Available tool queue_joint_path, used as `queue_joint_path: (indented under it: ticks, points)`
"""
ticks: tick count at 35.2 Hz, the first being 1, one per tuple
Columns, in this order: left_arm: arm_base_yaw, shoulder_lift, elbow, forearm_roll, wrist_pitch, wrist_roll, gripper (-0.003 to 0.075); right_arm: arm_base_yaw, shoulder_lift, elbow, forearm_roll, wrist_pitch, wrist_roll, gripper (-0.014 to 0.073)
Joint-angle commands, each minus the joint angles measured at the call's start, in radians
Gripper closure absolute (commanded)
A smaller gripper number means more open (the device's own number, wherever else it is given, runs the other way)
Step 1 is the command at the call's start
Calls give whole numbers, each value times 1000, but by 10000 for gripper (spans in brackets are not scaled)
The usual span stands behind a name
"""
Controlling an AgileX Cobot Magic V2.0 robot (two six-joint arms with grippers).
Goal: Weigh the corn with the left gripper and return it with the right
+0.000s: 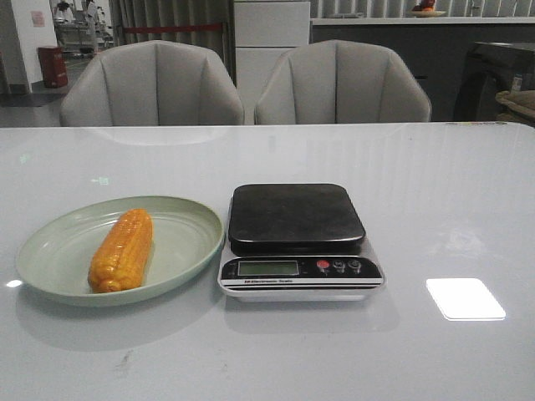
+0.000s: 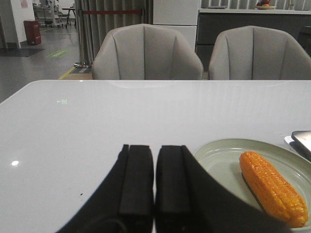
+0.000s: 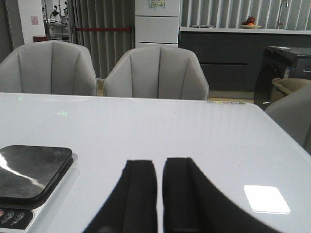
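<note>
Orange-yellow corn is lying lengthwise in the green plate beside the scale, so the left gripper, currently partly open like the right gripper, should be spreading wide and descending across the cob's middle.

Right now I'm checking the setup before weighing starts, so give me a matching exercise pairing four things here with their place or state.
Things:
1. corn
2. scale
3. left gripper
4. plate

Place or state:
A. fingers partly open, holding nothing
B. pale green, left of the scale
C. lying on the plate
D. black platform bare

Pairs: 1-C, 2-D, 3-A, 4-B
</note>
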Motion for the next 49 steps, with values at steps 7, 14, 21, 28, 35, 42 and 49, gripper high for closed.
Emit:
queue_joint_path:
  ticks: [7, 14, 21, 28, 35, 42, 49]
  points:
    - [2, -20, 31, -10, -78, -11, 596, -5, -20, 10, -2, -77, -9, 387]
    - [2, -20, 31, -10, -78, -11, 596, -5, -20, 10, -2, -77, -9, 387]
    - [2, -20, 31, -10, -78, -11, 596, -5, -20, 10, -2, -77, -9, 387]
    - [2, -20, 31, -10, -163, -11, 596, -5, -20, 10, -2, -77, -9, 387]
    - [-7, -6, -65, -82, -219, -31, 596, -5, -20, 10, -2, -77, -9, 387]
    - [-47, 176, -309, -82, 37, -31, 596, -5, -20, 10, -2, -77, -9, 387]
    - [-84, 362, -448, -82, 235, -31, 596, -5, -20, 10, -2, -77, -9, 387]
